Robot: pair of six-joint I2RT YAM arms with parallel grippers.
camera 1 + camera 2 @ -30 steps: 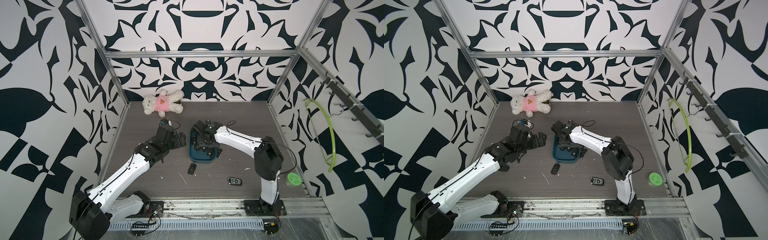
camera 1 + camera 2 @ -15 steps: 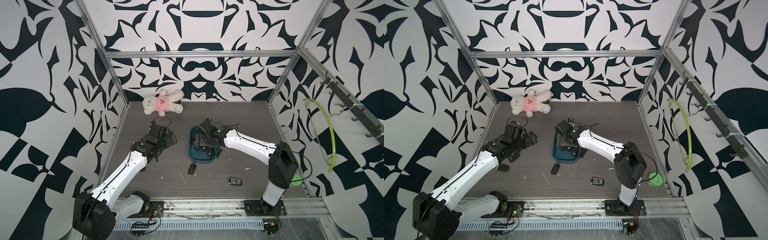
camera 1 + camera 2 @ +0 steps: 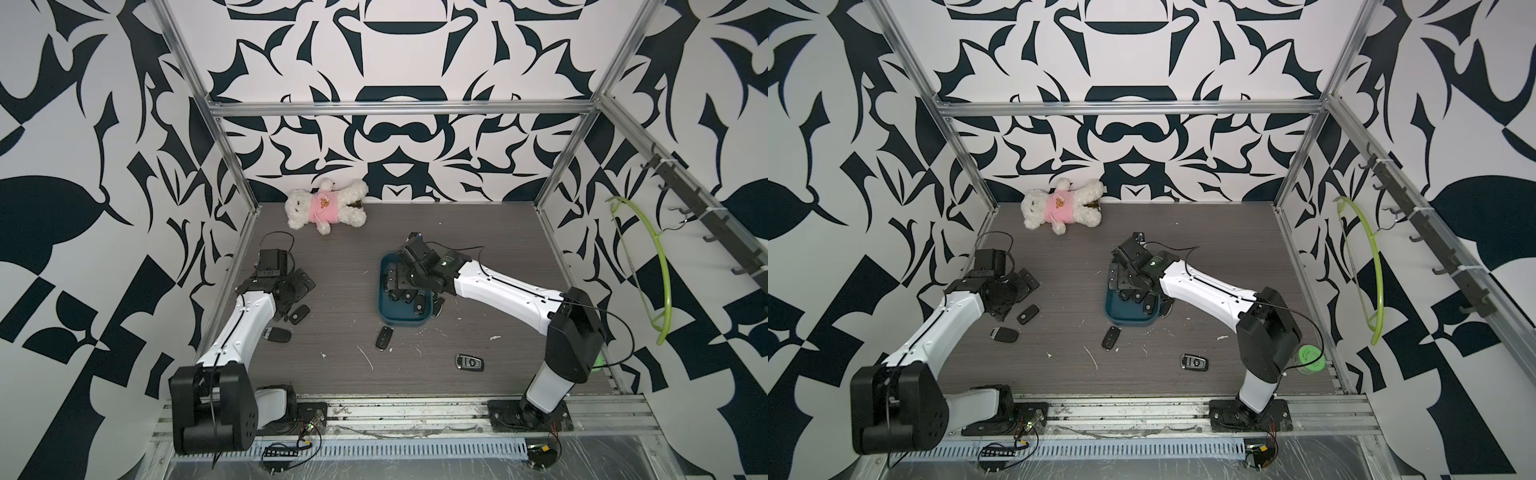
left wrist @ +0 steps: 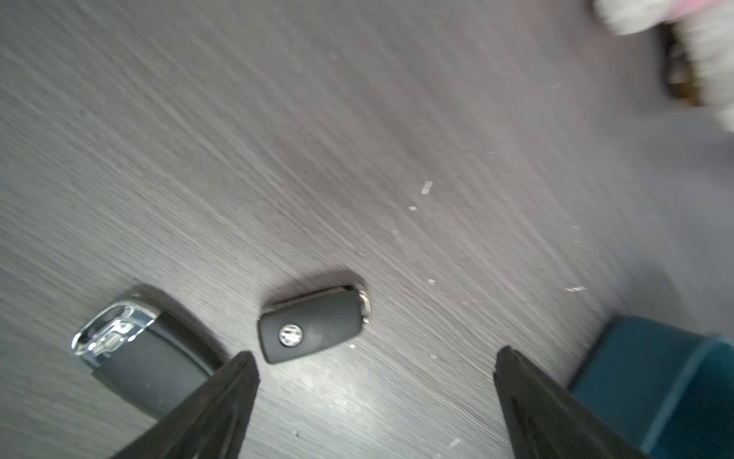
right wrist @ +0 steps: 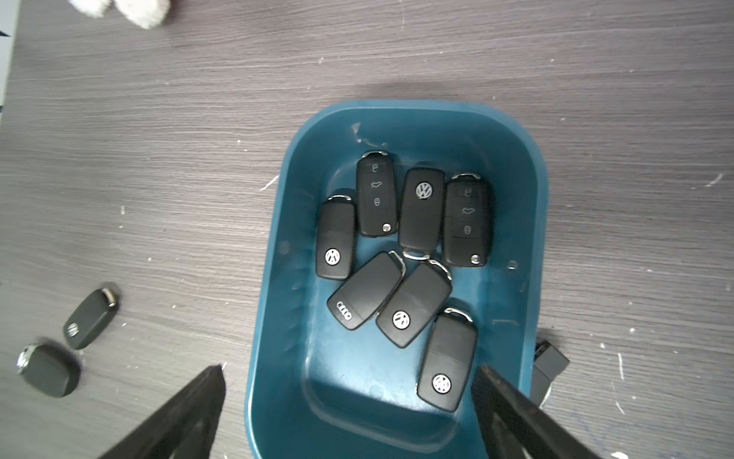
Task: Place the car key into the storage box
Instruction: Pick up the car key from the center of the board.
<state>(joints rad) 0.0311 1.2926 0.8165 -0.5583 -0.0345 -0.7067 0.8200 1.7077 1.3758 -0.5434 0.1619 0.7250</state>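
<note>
Nearest the rail, a silver-faced fob (image 3: pixel 469 362) and a flip key (image 3: pixel 384 337) are lying loose on the table (image 3: pixel 498 257). Farther in, the left gripper (image 4: pixel 375 357) is hovering fully spread and empty, with its wrist pitched down, just short of the car key (image 4: pixel 313 324) on the table. Centre the jaws across the key's narrow sides, clear of the chrome-capped key (image 4: pixel 131 345), which is probably not touching it. Beyond, the right gripper (image 5: pixel 349 371) is hanging wide, holding nothing, above the storage box (image 5: pixel 528 167) and its seven stored keys (image 5: pixel 421 210).
</note>
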